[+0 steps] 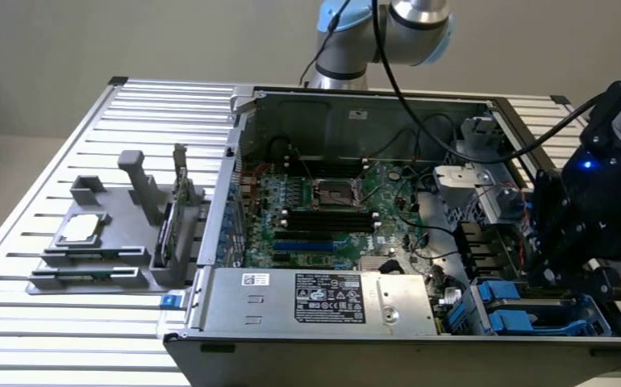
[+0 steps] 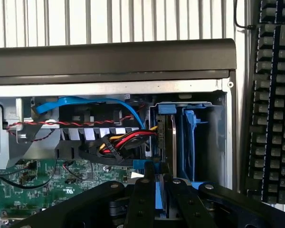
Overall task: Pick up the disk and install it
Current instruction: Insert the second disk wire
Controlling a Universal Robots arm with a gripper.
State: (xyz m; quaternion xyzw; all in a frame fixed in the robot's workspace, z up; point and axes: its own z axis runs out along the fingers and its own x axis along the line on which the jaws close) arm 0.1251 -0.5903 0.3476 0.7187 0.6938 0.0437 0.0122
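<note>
Disk [image 2: 157, 190] sits clamped edge-on between the dark fingers of the claw [image 2: 156, 194], showing in the wrist view as a thin slab with a blue carrier rail along it and a scrap of white label beside the fingers. The claw is drawn narrow, closed on the disk, not gaping.

The relation that matters is disk to drive bay [image 2: 187, 137]. The disk hangs directly under the claw, its long axis running straight ahead from the fingers toward the blue-railed bay in the corner of the computer case [image 1: 289, 302]. Its leading end appears to be at or just inside the bay mouth; how deep it has gone I cannot tell. By my reading the disk is picked up and is partly presented to the slot, not yet seated.

Just beside the bay, a bundle of red, yellow and black power wires [image 2: 128, 140] and a blue data cable [image 2: 85, 102] lie close to the disk's path.

The exterior view gives the wider setting: the black claw [image 1: 568, 266] is lowered over the case corner at that view's lower right, above blue drive carriers [image 1: 504, 310], with the motherboard [image 1: 322, 214] and power supply [image 1: 338, 298] well apart, all on a slatted metal worktop [image 1: 63, 330]. The wrist view adds a keyboard [image 2: 273, 95] beside the case.
</note>
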